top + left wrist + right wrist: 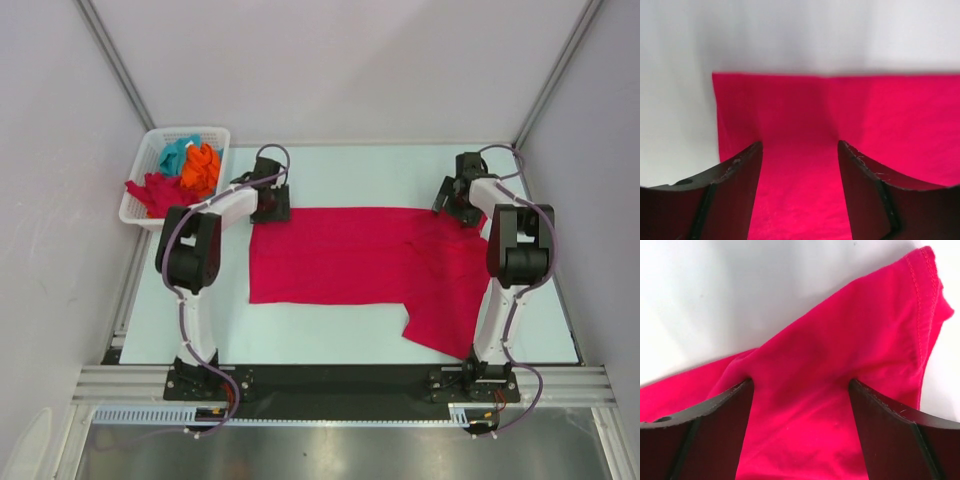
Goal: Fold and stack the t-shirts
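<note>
- The crimson t-shirt [350,265] lies spread on the table [330,325] between your two arms, and its lower right part trails toward the right arm's base.
- Your left gripper [270,207] sits over the shirt's far left corner. Its jaws are apart, with flat cloth showing between them and nothing pinched.
- Your right gripper [452,205] is at the far right edge, over the neck end. Its jaws are also spread, straddling cloth that humps up between them, and I see no grip there either.
- First risk: if you close the left jaws this close to the corner, you may catch only the top layer or miss the edge. The fold would then drag crooked.
- Second risk: the right side is already rumpled. Clamp on that hump and you probably lift a bunch of cloth, not a clean edge, and crease the neck end into the fold.
- Third risk: if the two arms lift unevenly, the smooth left half could skew or slide across the table.
- Fourth risk: that trailing lower right flap could snag near the right arm as the cloth moves.
- The other shirts wait in the white basket [133,208] at the far left: teal [177,153], orange [203,165] and another red [155,190].
- Writing: none that I can read. There is no brand, print or label on the shirt, only the stitched neckline in the right wrist view.
</note>
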Tool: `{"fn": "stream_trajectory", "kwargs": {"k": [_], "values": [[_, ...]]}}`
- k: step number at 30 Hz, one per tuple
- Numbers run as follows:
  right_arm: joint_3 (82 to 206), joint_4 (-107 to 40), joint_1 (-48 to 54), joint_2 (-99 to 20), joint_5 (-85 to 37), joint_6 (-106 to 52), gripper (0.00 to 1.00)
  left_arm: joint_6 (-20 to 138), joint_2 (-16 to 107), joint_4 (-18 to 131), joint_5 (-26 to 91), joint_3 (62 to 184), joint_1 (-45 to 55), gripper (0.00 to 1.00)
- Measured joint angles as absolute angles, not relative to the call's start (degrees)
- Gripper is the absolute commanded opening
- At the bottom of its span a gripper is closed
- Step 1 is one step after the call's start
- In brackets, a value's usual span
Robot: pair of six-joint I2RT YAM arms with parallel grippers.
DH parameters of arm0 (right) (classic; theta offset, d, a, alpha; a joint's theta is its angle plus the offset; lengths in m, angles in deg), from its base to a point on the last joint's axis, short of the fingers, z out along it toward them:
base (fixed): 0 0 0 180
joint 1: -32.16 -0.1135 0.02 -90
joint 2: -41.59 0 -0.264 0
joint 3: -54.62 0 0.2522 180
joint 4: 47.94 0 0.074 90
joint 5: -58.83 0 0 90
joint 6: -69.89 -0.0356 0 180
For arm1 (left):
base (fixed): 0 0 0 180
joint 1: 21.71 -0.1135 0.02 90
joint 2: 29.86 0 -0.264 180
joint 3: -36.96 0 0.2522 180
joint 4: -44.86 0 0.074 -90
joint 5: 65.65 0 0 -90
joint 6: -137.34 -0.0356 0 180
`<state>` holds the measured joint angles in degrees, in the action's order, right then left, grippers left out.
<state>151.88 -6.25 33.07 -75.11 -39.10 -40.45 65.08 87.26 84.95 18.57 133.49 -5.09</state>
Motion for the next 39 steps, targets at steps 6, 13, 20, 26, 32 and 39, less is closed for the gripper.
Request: {"fn": "stream_trajectory", "kwargs": {"k": [6, 13, 20, 26, 32, 39], "values": [[157.0, -3.81, 32.5, -78.78, -40.89, -39.27, 0.93, 63.66, 92.44, 88.29, 18.02, 141.44, -4.1, 0.83], [162.55, 0.0, 31.91, -82.43, -42.33, -38.39, 0.93, 61.69, 96.42, 94.06, 16.69, 148.44, -3.34, 0.85], [170.62, 2.9, 32.04, -87.33, -42.38, -38.0, 0.94, 59.79, 102.54, 100.64, 16.69, 159.37, -3.29, 0.86], [180.95, 6.25, 32.24, -93.41, -42.35, -37.08, 0.93, 58.74, 109.36, 105.1, 16.86, 171.32, -3.29, 0.86], [191.1, 8.26, 32.43, -99.37, -42.57, -36.58, 0.93, 58.72, 115.13, 106.67, 17.01, 181.2, -3.62, 0.86], [198.77, 8.35, 33.13, -103.9, -42.44, -36.58, 0.93, 58.89, 119.41, 105.75, 17.1, 188.24, -4.61, 0.86]]}}
